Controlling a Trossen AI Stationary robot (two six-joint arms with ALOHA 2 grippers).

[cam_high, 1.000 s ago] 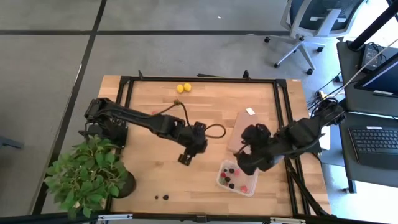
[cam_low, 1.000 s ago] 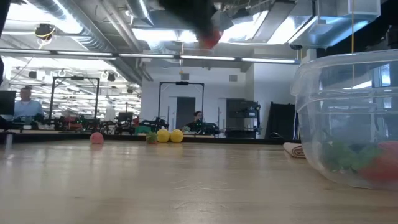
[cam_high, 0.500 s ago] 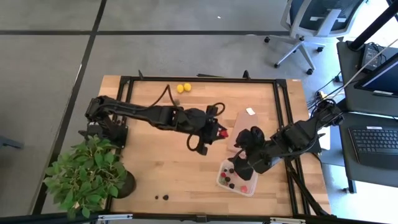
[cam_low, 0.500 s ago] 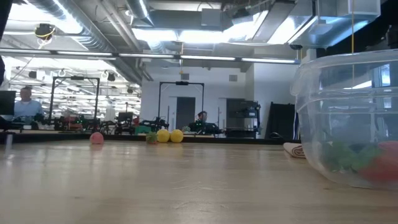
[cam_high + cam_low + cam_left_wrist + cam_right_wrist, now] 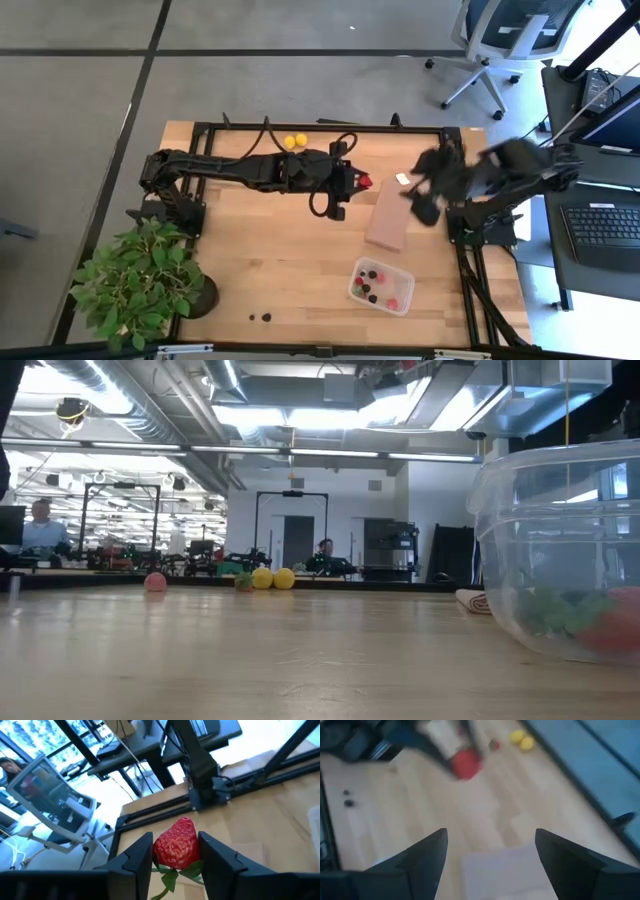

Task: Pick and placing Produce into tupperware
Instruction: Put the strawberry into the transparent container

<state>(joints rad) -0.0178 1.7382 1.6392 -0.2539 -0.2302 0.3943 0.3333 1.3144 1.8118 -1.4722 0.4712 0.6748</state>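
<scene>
One strawberry (image 5: 176,844) between left gripper (image 5: 175,851) fingers.

Red strawberry (image 5: 176,845) pinched aloft; clear tupperware (image 5: 381,286) holds red and dark pieces.

1. The left arm (image 5: 240,170) was matte black, built of slim jointed segments on a blocky black base.
2. A black cable looped loose off its wrist, another arched near its elbow.
3. The right arm (image 5: 510,165) was the same black, bulkier at the joints.
4. The right gripper's fingers (image 5: 425,857) were flat, dark, tapering blades.
5. The left gripper's fingers (image 5: 135,857) were angular black plates.
</scene>
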